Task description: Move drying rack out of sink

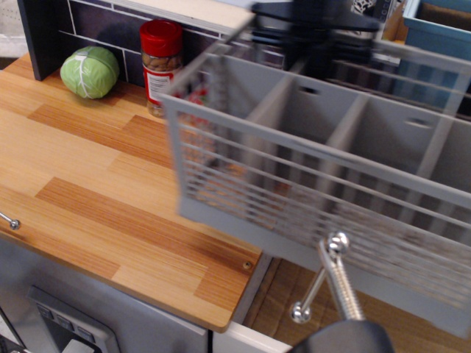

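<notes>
I count one drying rack (316,184), blurred, filling the right and middle of my view, with three inner dividers that I can make out. On the wooden counter (88,191) at the far left sit one green cabbage (89,71) and one red-lidded jar (160,65). Near right, one chrome faucet (331,283) with two ball tips stands by one sink (294,294).

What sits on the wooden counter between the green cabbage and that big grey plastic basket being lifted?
A red-lidded glass jar stands between the green cabbage and the grey slatted basket, against the tiled wall, in the only camera view.
</notes>
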Motion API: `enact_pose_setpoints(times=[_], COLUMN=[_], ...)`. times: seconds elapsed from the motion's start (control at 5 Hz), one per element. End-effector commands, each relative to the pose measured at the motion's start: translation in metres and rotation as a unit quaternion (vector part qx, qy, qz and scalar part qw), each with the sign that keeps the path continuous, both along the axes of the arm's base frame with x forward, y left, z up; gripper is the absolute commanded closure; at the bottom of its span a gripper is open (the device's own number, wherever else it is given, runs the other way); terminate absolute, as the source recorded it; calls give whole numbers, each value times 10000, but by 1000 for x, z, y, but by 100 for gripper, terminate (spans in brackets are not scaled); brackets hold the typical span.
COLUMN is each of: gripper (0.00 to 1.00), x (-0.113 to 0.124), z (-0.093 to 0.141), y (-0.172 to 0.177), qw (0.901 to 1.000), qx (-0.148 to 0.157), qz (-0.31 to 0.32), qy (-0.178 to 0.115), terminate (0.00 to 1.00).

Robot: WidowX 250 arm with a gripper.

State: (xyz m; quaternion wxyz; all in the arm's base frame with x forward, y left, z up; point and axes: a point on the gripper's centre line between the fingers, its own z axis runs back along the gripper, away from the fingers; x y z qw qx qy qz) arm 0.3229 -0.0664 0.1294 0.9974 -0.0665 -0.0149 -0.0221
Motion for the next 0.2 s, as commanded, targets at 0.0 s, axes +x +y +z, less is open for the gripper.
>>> enact_pose_setpoints(times=[0.0], gripper=[100], x=[-16], z=[22], y=[85], qw=[9996], qx=[199], qz=[54], qy=[-214], terminate=[100])
